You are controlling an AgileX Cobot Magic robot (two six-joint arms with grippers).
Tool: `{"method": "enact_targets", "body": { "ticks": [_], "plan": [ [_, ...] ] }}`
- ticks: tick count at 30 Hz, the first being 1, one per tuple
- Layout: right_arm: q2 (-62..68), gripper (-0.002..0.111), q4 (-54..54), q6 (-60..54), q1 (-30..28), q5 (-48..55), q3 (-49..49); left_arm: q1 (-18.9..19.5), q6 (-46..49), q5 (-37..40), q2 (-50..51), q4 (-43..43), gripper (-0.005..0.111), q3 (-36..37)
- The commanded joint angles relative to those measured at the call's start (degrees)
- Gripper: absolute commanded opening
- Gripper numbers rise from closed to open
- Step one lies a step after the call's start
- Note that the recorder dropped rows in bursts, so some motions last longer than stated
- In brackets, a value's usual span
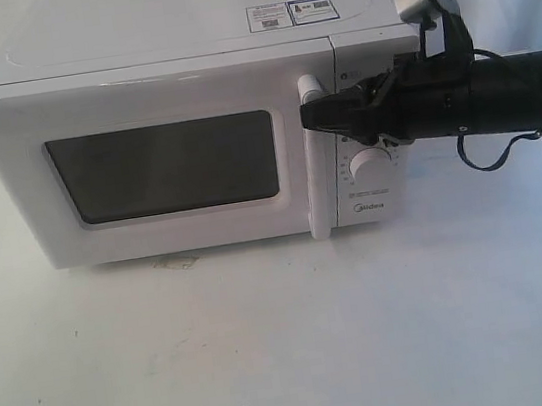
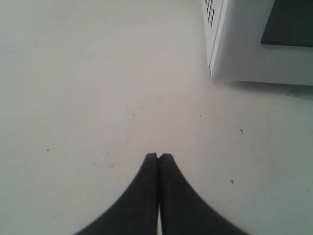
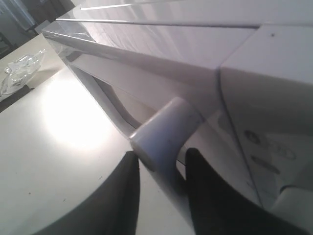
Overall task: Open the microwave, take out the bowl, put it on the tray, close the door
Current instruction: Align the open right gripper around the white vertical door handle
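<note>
Right claw (image 3: 162, 155) grips handle (image 3: 166, 125), left claw (image 2: 158, 155) closed

One microwave (image 1: 177, 34); one door (image 1: 18, 198)

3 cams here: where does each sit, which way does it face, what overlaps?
Exterior: off the arms, slightly above, facing the microwave front across the table; right arm enters from the right, right gripper at the door handle.
Left wrist: looks down at bare table past the shut left gripper; microwave corner at frame edge.
Right wrist: close on the handle's top end, between its fingers.
Shared: exterior and right wrist both show the gripped handle.
</note>
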Motion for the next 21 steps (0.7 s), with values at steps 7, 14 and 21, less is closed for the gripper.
{"method": "enact_targets", "body": {
  "ticks": [7, 14, 21],
  "plan": [
    [2.17, 0.0, -3.46, -10.86, 6.2, 15.25, -2.83, -0.14, 0.16, 0.1, -0.28, -0.27, 0.0, 0.22],
    [2.06, 0.0, -3.73, -10.96, 7.65, 15.25, -2.83, -0.14, 0.16, 0.1, -0.28, -0.27, 0.0, 0.22],
    [2.06, 0.0, -4.16, -10.96, 8.76, 15.25, -2.83, -0.14, 0.16, 0.1, -0.28, -0.27, 0.0, 0.22]
  ]
}}
